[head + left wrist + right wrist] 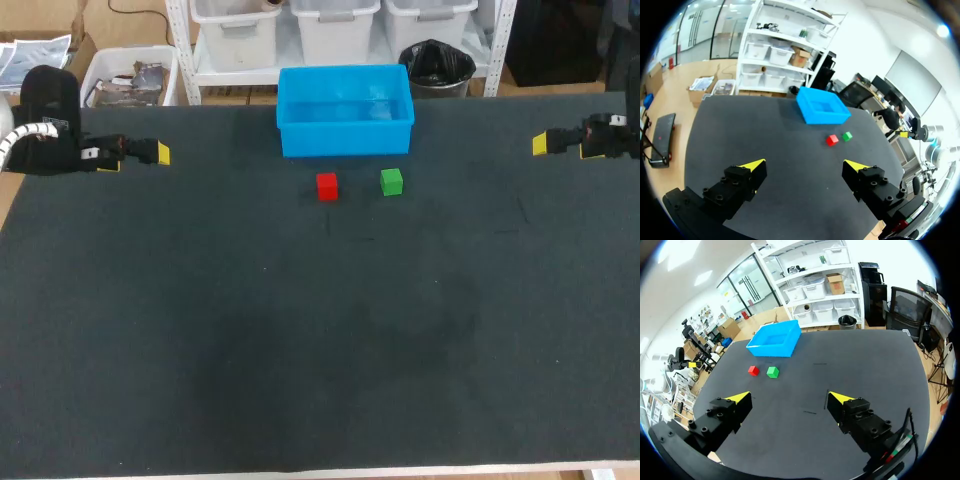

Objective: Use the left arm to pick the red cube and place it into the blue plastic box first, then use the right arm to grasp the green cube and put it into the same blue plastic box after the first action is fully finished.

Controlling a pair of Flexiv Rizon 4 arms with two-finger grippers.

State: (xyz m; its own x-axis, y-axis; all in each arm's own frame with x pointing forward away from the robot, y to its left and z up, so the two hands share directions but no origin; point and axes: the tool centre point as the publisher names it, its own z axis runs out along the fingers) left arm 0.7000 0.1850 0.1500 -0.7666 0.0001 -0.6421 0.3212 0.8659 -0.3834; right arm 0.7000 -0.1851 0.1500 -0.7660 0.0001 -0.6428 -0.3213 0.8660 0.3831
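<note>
Covering nearly the whole head view, the dark table (300,350) carries all the task's things. The blue plastic box (345,138) stands at the table's far edge, about midway along it, with its open side up.

The left arm (45,125) comes in at the far left corner and the right arm (612,135) at the far right edge. Each points inward over the table and is well apart from the box and the cubes.

The left claw (805,166) is spread wide, with only bare table showing between its yellow-tipped fingers. The box and both cubes lie well ahead of it. The right claw (788,398) is spread wide in the same way, over bare table, with the cubes and box well ahead of it too.

The red cube (327,186) sits on the table near the box's front wall, outside the box and not touching it. The green cube (391,181) sits near it on the right, with a gap of table between the two. It is also outside the box and apart from the wall.
</note>
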